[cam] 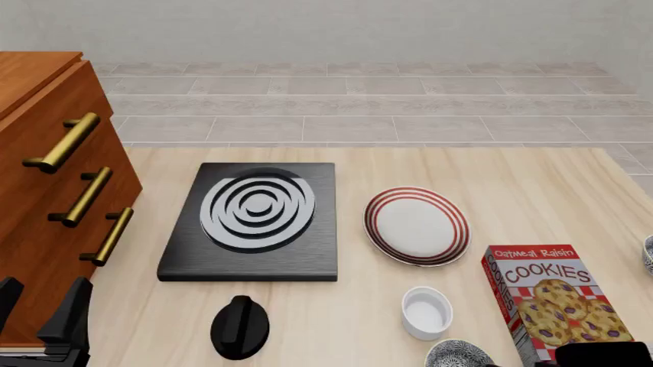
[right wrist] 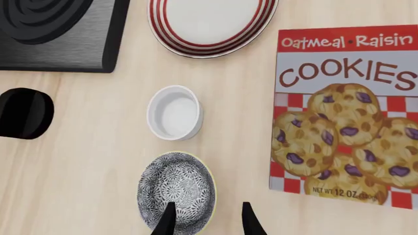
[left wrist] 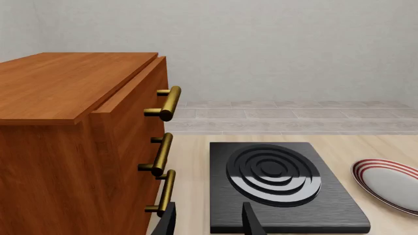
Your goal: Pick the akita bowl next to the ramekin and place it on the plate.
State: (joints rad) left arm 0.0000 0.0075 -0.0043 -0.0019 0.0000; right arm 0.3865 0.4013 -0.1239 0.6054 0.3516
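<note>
The akita bowl, dark-patterned, sits just on the near side of the plain white ramekin; only its far rim shows at the front view's lower edge. My right gripper hangs open above it. One finger is over the bowl's inside and the other is outside the rim, toward the cookie box. I cannot tell whether they touch. The red-ringed plate lies beyond the ramekin, beside the stove. My left gripper is open and empty at the near left, by the cabinet.
A black stove plate lies left of the plate, with a black knob in front of it. An Oatmeal Raisin Cookies box lies right of the ramekin. A wooden drawer cabinet with brass handles stands at the left.
</note>
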